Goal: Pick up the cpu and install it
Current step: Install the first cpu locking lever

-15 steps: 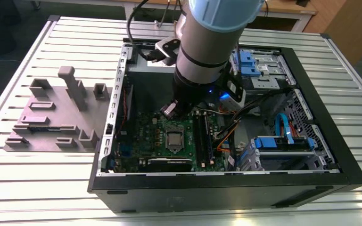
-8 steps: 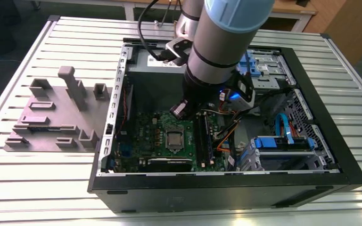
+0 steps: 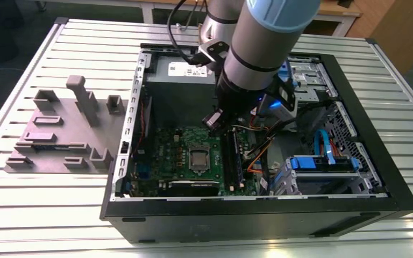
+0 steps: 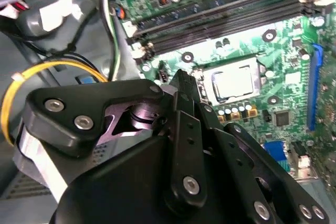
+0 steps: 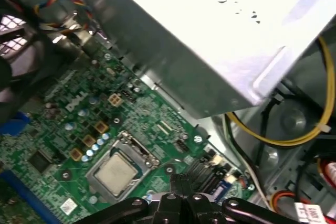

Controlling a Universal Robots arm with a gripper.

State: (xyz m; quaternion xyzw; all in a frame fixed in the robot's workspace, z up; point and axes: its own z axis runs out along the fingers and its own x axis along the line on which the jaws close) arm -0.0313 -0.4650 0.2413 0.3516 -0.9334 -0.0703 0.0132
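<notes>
The cpu (image 3: 198, 159) lies flat in its socket on the green motherboard (image 3: 170, 148) inside the open computer case, silvery top up; both wrist views show it, cpu (image 4: 233, 82), cpu (image 5: 114, 174). A silver metal frame (image 5: 137, 150) borders the socket. My gripper (image 3: 214, 121) hangs inside the case, a little above the board and just beyond the socket toward the grey power supply. Its black fingers (image 5: 181, 181) are drawn together with nothing between them, clear of the chip.
The grey power supply box (image 5: 210, 40) sits close beside the gripper. Memory slots (image 4: 220, 17) run beside the socket. Yellow and black cables (image 5: 283, 135) and blue drive cables (image 3: 325, 148) crowd the case's right side. A grey fixture block (image 3: 63, 129) stands on the table at the exterior view's left.
</notes>
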